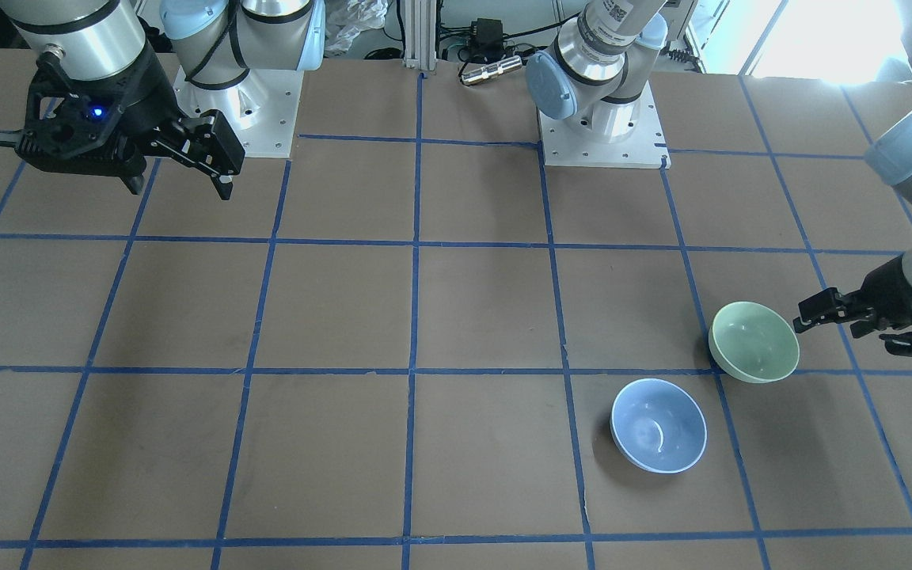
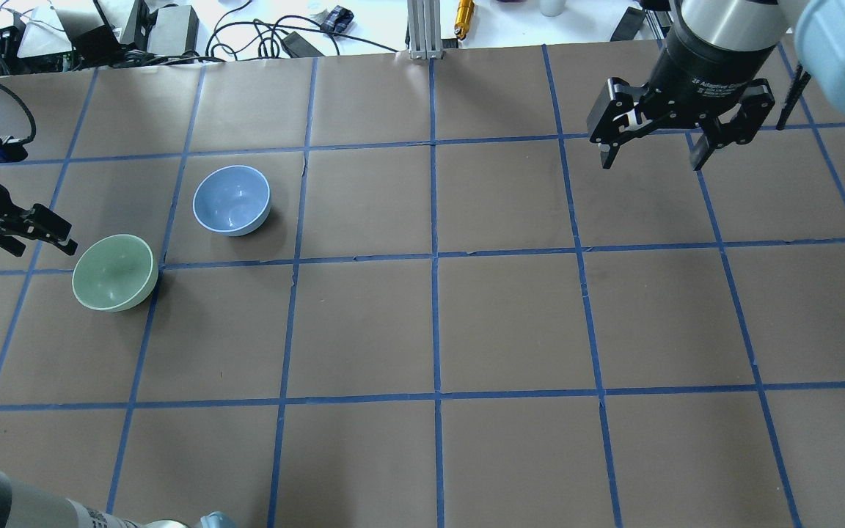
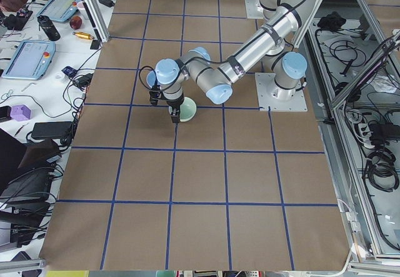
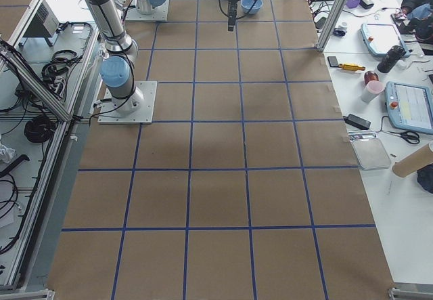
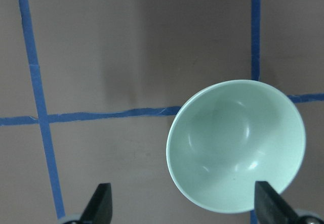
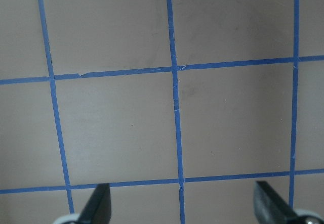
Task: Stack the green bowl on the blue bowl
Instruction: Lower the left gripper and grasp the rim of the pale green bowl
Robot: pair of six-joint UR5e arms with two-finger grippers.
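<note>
- Nearest the lens in the left wrist view: two dark fingertips (image 5: 103, 205) of the left jaws, cut off by the bottom edge, spread wide with nothing gripped.
- Just ahead of them: the green bowl (image 5: 236, 145), upright on the surface (image 5: 101, 47), off toward the right-hand tip rather than centred in the gap. Near rim overlapped by that tip, contact impossible to tell.
- From overhead: left jaws partly cut off by the frame edge, just beside the green bowl's rim.
- From the camera at the robot's left: green bowl largely hidden behind the left wrist (image 3: 167, 77).
- Blue bowl (image 2: 232, 199): upright, near the green one but apart from it, farther out from the robot.
- From the camera at the robot's right: blue bowl tiny and hard to make out.
- Right jaws: spread open, empty, raised above the surface, well apart from both bowls.
</note>
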